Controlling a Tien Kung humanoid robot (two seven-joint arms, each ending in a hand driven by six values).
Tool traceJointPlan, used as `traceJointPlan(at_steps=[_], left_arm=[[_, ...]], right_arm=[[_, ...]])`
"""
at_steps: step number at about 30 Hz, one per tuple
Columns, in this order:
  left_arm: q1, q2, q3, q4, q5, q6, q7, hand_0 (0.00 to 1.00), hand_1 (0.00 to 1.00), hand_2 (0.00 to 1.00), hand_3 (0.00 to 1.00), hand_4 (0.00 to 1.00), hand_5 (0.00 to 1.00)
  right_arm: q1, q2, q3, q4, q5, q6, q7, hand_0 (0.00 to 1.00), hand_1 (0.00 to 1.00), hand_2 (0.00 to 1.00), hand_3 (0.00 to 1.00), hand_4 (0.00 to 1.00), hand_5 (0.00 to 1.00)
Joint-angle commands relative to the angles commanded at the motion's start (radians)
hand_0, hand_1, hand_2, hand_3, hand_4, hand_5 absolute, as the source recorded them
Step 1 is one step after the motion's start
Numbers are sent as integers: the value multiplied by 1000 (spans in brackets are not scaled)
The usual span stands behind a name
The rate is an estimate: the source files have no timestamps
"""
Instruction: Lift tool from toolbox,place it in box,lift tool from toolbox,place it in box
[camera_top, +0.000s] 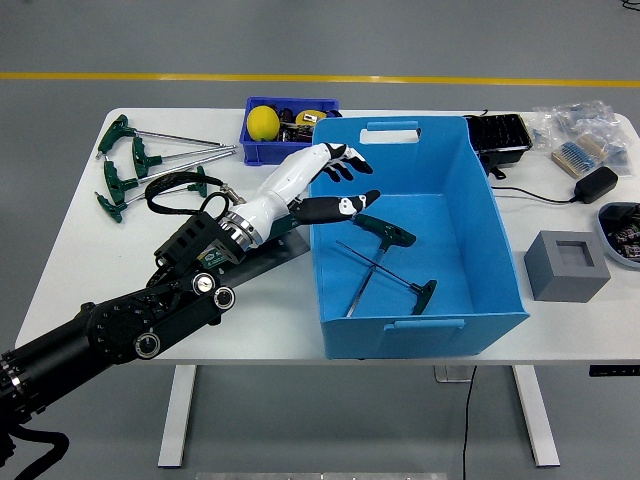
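Left hand (335, 180) hangs over the blue box (410, 235) rim, fingers spread, holding nothing. 2 T-handle tools (385, 262) lie crossed inside; 5 more wrenches (140, 165) at 10 o'clock, small blue bin (285, 125) at 12.

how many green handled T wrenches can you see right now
7: two crossed in the blue box, at and; five on the table's left, at. More may be hidden.
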Motion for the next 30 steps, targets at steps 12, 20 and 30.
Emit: traceJointPlan(at_steps=[12, 20, 30], left_arm=[[213, 15, -326, -92, -447, -83, -43, 650, 651, 696, 674, 809, 795], [334, 4, -559, -88, -389, -71, -53, 657, 656, 707, 680, 818, 835], [402, 39, -686, 1, 9, -97, -33, 815, 796, 852, 780, 982, 587]], right_arm=[[-15, 6, 9, -2, -13, 0, -3, 700, 672, 720, 551, 787, 690], [-20, 10, 6, -3, -8, 1, 0, 696, 672, 720, 551, 787, 691], [-21, 12, -3, -4, 12, 3, 4, 698, 672, 720, 551, 786, 689]])
